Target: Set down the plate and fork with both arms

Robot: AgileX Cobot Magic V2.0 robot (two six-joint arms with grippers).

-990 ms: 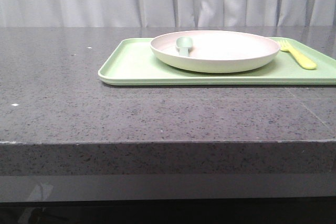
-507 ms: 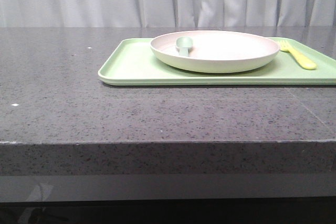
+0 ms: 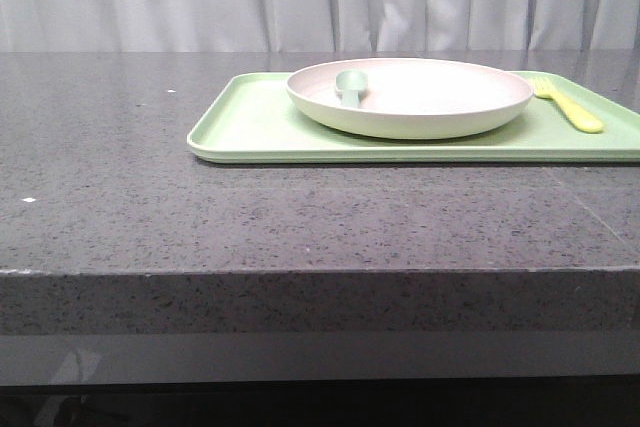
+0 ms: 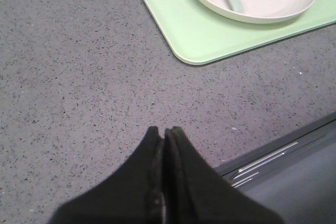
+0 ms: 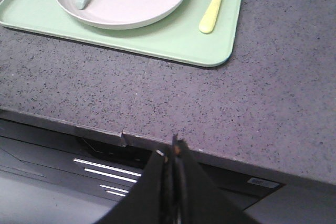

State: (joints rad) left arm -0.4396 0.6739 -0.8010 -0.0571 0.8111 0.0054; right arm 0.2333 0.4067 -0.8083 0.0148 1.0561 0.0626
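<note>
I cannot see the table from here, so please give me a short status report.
Left gripper shut, right gripper shut, both empty. Plate on tray, spoon in it. Fork beside plate on tray. Nothing in the way.

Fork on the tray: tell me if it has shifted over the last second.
No. In the front view the fork lies at the same spot on the green tray, right of the plate, as before.
</note>
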